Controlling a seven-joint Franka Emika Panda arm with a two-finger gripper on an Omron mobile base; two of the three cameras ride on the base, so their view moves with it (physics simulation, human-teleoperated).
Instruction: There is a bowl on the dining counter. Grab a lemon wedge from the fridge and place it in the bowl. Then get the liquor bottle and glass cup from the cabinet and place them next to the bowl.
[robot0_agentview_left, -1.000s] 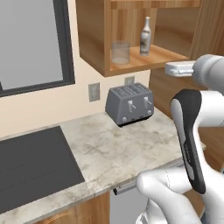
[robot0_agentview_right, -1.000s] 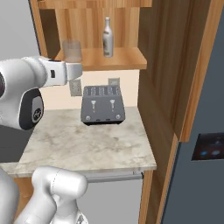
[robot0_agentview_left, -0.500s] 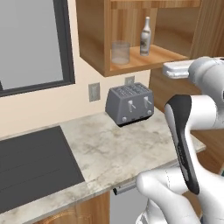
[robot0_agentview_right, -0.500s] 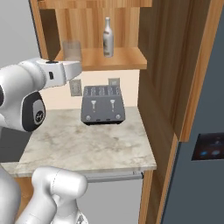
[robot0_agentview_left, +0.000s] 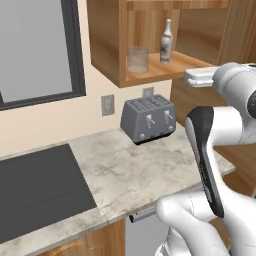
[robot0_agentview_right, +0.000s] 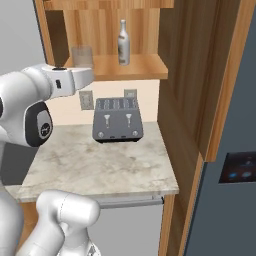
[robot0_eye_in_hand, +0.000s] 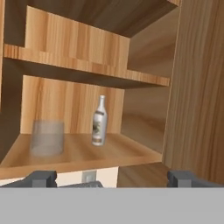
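Observation:
The cabinet (robot0_eye_in_hand: 78, 153) stands open in front of my hand. On its lower shelf the liquor bottle (robot0_eye_in_hand: 99, 121) stands upright, with the glass cup (robot0_eye_in_hand: 47, 138) to its left. My gripper (robot0_eye_in_hand: 111, 179) is open and empty, short of the shelf edge and a little below it. From the base, the bottle (robot0_agentview_left: 166, 42) (robot0_agentview_right: 123, 43) and the cup (robot0_agentview_left: 137, 60) (robot0_agentview_right: 82, 55) sit above the toaster. The fridge (robot0_agentview_right: 235, 100) is at the right, its black panel (robot0_agentview_right: 239, 167) lit blue. The bowl, dining counter and lemon wedge are out of view.
A grey toaster (robot0_agentview_left: 148, 119) (robot0_agentview_right: 118, 120) stands on the marbled worktop (robot0_agentview_left: 125, 170) under the cabinet. A black cooktop (robot0_agentview_left: 35, 185) lies to the left. A tall wooden side panel (robot0_agentview_right: 185, 90) separates the worktop from the fridge.
The arm's upper links have shifted slightly, while the hand stays in front of the cabinet shelf. The bottle and the cup have not moved, and the jaws remain open.

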